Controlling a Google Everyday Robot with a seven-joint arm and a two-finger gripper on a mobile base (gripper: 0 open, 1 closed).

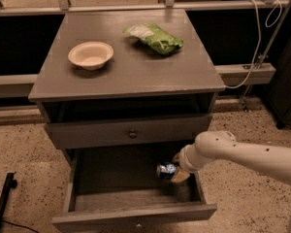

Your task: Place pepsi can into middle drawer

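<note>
The pepsi can [166, 170], small and blue with a silver end, lies sideways inside the open middle drawer [136, 212], low over its dark floor at the right side. My gripper [177, 168] reaches in from the right on a white arm and is shut on the can. The drawer is pulled out under a closed grey drawer with a round knob [132, 134].
A white bowl [90, 55] and a green crinkled snack bag [155, 37] sit on the grey cabinet top [136, 76]. A white cable [252, 47] hangs at the right. A dark bar [1, 203] lies on the speckled floor at the left.
</note>
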